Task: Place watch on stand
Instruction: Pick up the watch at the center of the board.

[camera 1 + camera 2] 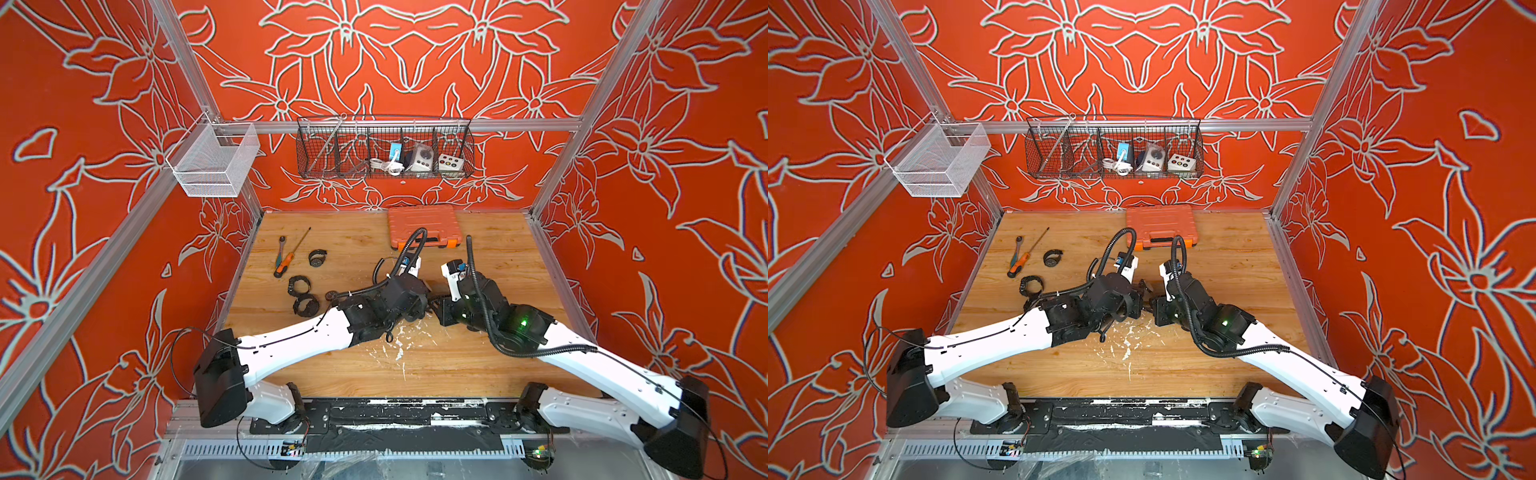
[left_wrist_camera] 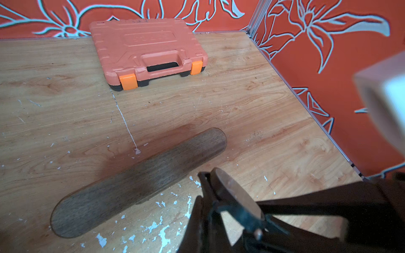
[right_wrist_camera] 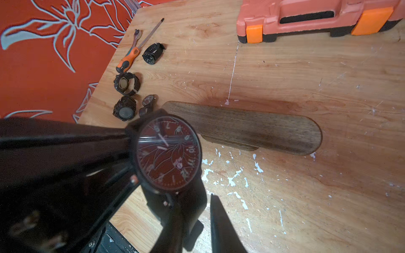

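The watch (image 3: 168, 153) has a dark red dial and dark straps. It hangs above the table just in front of one end of the stand (image 3: 252, 129), a long dark-brown wooden bar on a small base. My left gripper (image 2: 214, 219) is shut on one strap, and the watch (image 2: 236, 197) shows edge-on there beside the stand (image 2: 140, 181). My right gripper (image 3: 195, 203) flanks the other strap, with a thin slit left at one finger (image 3: 221, 227). Both top views show the left gripper (image 1: 428, 299) and the right gripper (image 1: 441, 307) tip to tip mid-table, hiding the stand.
An orange tool case (image 1: 424, 226) lies at the back edge of the table. A screwdriver (image 1: 286, 262), a wrench (image 1: 280, 251) and several loose watches (image 1: 299, 286) sit at the left. A black wire basket (image 1: 384, 149) and a white basket (image 1: 212, 162) hang on the frame rails.
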Available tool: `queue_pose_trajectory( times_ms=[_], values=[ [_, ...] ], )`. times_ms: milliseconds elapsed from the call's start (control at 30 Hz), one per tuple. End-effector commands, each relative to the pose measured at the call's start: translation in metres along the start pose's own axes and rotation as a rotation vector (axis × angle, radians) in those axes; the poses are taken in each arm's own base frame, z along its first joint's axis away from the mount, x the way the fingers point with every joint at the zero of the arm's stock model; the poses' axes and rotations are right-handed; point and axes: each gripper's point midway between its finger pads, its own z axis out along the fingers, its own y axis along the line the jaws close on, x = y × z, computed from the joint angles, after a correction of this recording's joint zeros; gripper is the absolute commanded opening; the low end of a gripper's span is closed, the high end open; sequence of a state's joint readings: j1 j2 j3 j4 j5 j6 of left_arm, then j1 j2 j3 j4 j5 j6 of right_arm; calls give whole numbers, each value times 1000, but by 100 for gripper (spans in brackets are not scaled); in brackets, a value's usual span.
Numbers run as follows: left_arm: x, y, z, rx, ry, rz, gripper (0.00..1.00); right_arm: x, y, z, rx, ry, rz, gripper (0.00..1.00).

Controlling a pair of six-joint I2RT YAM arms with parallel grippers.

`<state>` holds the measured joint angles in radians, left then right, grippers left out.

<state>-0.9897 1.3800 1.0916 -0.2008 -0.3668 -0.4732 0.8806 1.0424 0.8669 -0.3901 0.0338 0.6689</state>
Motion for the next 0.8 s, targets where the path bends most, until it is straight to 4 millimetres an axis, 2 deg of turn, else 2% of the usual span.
queue_pose_trajectory(
  times_ms=[0, 167, 300, 367, 500, 567, 633, 767],
  values=[
    [-10, 1, -11, -3, -42, -20, 0, -8, -4, -5, 42, -23, 24, 19],
    [-9, -3, -12, 23, -46, -16, 0, -10, -8, -9, 64, -36, 9, 7],
    [-7, -13, -15, 98, -52, 1, 0, -16, -15, -15, 101, -63, -22, 0],
    [-3, -21, -17, 161, -49, 28, 14, -20, -19, -20, 124, -84, -47, 0],
    [9, -43, -36, 366, -67, 166, 61, -31, -24, -32, 110, -145, -87, 0],
    [13, -44, -50, 438, -107, 216, 76, -36, -22, -38, 68, -183, -113, 0],
    [15, -44, -64, 522, -146, 232, 83, -41, -15, -44, 8, -225, -165, 0],
    [16, -43, -78, 610, -197, 237, 84, -44, 4, -55, -102, -275, -272, 0]
  ],
)
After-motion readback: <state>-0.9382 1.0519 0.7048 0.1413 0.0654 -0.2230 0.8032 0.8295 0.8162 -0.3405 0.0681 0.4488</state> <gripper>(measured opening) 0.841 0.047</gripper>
